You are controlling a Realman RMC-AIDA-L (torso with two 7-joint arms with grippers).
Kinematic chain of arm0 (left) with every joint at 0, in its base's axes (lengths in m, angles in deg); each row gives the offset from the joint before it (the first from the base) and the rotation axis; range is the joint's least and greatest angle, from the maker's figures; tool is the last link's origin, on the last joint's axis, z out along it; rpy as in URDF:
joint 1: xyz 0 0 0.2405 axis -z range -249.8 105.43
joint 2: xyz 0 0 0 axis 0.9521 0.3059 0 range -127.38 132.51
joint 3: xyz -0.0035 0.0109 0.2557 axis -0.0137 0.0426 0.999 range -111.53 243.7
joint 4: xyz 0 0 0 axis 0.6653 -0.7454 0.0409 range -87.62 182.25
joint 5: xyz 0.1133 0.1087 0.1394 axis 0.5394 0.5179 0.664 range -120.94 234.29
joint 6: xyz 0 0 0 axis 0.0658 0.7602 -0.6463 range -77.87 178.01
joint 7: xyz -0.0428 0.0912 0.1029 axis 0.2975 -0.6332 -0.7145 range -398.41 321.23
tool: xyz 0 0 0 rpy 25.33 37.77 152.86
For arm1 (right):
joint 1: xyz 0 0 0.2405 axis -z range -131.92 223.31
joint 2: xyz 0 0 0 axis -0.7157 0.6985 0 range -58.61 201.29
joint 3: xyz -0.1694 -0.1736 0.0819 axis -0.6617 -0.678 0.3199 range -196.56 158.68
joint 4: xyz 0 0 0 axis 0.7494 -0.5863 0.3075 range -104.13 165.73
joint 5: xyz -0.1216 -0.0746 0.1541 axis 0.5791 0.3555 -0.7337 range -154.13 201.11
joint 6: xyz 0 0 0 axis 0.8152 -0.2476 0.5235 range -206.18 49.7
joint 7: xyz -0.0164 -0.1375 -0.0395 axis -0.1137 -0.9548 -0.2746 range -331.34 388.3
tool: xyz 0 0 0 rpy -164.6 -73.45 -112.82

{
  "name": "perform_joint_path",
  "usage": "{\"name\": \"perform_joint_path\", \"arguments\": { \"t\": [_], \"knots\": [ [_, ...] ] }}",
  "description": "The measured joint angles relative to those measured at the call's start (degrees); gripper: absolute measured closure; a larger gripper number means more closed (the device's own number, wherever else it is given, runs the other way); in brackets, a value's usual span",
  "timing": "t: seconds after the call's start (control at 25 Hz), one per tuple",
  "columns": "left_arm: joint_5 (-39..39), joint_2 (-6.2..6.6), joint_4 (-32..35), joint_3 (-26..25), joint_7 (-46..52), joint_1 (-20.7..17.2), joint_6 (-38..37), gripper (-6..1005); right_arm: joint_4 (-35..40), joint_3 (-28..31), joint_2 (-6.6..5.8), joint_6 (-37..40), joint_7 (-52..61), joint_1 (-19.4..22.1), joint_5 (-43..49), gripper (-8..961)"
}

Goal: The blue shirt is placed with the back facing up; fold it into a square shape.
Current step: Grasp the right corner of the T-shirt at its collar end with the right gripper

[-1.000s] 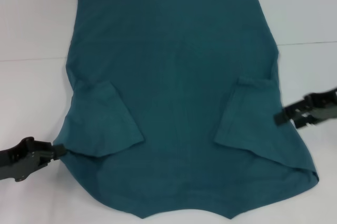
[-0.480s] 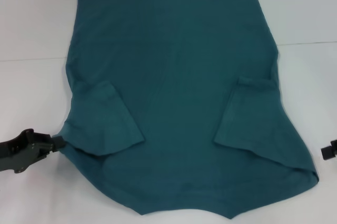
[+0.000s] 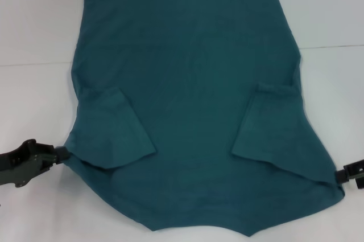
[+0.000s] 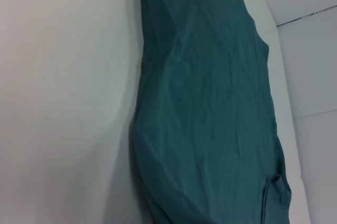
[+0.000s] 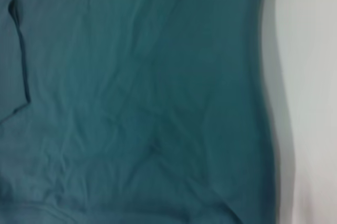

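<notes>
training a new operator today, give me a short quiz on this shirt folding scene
1. True or false: both sleeves of the blue shirt are folded in over its body.
2. Which pincer touches the shirt's edge beside a folded sleeve? A) left B) right C) neither
3. Fill in: the shirt lies on a ____ table.

Key
1. True.
2. A: the left pincer. The right pincer sits by the shirt's near corner.
3. White.

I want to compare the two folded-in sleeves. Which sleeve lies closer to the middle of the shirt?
Neither, they lie about equally close. The slanted edge of the sleeve on the robot's left reaches about as far over the blue shirt as the sleeve on the robot's right.
</notes>
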Motion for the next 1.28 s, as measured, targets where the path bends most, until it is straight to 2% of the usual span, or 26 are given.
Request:
{"name": "perform_joint_path", "arguments": {
  "t": [0.28,1.28],
  "knots": [
    [0.0,0.04,-0.1,0.0,0.0,0.0,0.5,970,0.0,-0.1,1.62,-1.3,-0.3,-1.3,4.1,259],
    [0.0,0.05,-0.7,0.0,0.0,-0.4,0.6,971,-0.7,-2.3,3.09,-2.2,-1.1,-2.8,4.2,277]
  ]
}}
